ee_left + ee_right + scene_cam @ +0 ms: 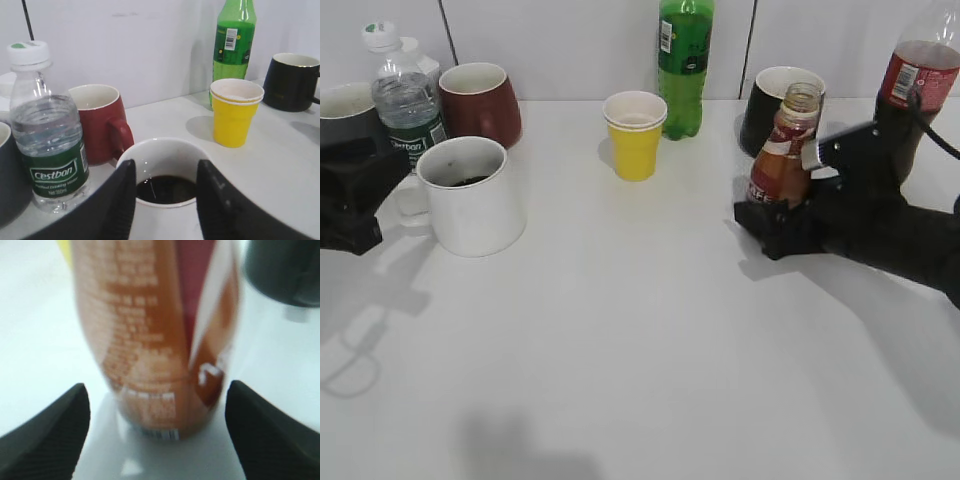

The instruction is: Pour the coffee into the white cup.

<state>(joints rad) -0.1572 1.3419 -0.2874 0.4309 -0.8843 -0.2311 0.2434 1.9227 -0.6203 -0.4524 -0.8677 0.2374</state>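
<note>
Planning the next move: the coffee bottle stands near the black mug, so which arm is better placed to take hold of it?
Right. The right gripper is open around the coffee bottle; the left gripper sits at the white cup.

White cup (470,195) left; coffee (783,145) right, seemingly standing on table (640,350).

Upright coffee (783,150); white cup (470,195) seemingly part-filled.
</note>
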